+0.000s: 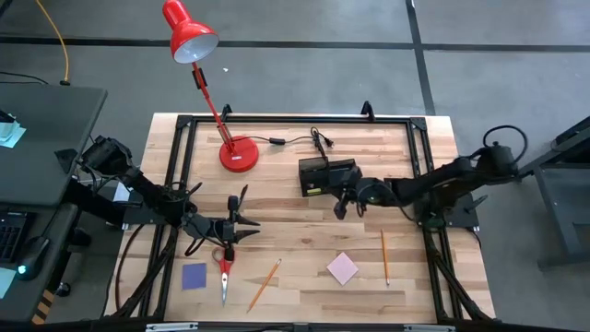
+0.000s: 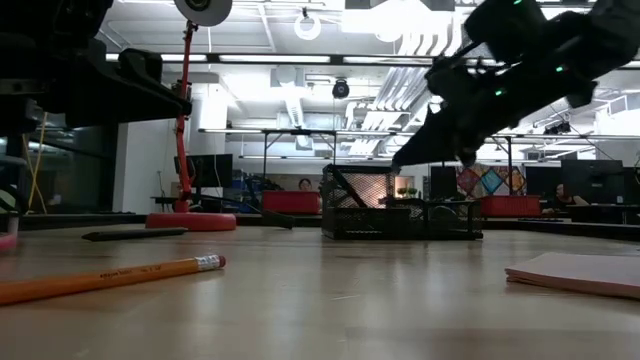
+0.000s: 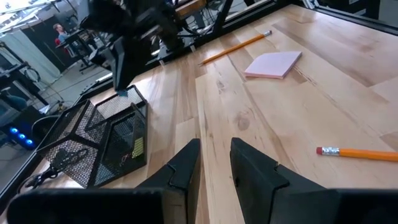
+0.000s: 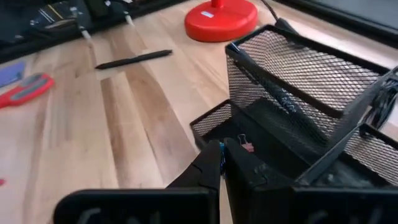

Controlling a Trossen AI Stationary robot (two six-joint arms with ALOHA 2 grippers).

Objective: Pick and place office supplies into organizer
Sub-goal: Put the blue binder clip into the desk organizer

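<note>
The right gripper (image 4: 221, 163) hangs just beside the black wire-mesh organizer (image 4: 292, 81), at its low front tray, with its fingers pressed together. Something small and blue seems to show between the tips; I cannot tell whether it is gripped. A tiny red binder clip (image 4: 247, 147) lies in the tray right by the fingertips, so this looks like a small item being delivered. A black pen (image 4: 283, 96) leans in the organizer's tall cup.

The left gripper (image 3: 214, 165) waits well away from the organizer, fingers a narrow gap apart and empty. The red-handled scissors (image 1: 224, 267), blue square pad (image 1: 194, 276), pink square sticky pad (image 1: 342, 268) and two orange pencils (image 1: 264, 285) lie loose on the table, far from the organizer.
</note>
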